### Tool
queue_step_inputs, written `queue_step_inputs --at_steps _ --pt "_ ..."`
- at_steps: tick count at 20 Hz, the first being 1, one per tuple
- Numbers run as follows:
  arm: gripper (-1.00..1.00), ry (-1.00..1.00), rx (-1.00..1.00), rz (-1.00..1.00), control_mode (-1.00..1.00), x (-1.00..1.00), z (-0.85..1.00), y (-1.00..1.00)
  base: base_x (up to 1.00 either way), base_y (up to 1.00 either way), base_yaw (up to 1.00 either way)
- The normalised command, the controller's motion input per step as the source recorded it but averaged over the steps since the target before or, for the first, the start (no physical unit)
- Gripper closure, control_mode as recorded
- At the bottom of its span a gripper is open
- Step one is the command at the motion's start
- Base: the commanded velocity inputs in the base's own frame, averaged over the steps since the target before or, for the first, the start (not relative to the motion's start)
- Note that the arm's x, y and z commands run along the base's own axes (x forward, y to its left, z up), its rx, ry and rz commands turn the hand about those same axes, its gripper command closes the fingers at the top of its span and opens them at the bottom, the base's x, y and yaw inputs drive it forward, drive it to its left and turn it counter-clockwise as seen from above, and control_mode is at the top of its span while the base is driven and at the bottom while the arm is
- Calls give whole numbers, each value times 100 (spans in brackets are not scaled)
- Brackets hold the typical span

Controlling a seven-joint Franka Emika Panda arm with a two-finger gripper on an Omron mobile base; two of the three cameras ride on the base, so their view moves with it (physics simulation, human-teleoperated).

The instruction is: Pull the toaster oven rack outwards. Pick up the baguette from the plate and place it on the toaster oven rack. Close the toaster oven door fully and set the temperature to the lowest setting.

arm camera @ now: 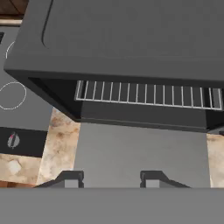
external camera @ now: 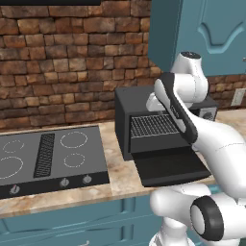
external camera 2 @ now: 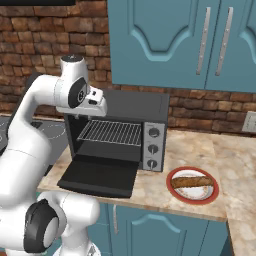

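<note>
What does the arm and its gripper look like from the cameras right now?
The arm is glossy white with rounded link shells, black bands at its joints, and a black strip along one link. The gripper ends in two small dark grey fingers. No cables are visible.

Toaster oven point(external camera 2: 120, 127) sits with its door point(external camera 2: 100, 176) dropped flat open, rack point(external camera 2: 112, 132) inside. Baguette point(external camera 2: 192, 182) lies on the red-rimmed plate point(external camera 2: 176, 195) beside it.
</note>
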Motion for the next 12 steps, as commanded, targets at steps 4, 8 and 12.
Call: queue_step_inputs --at_steps 4,8,12 --pt "-100 -4 0 -1 -100 -50 -16 -8 0 0 0" --pt "-100 -8 0 -9 -100 -77 -24 -23 0 0 0" --pt "-100 -13 11 -15 -100 -14 -10 -16 0 0 0"
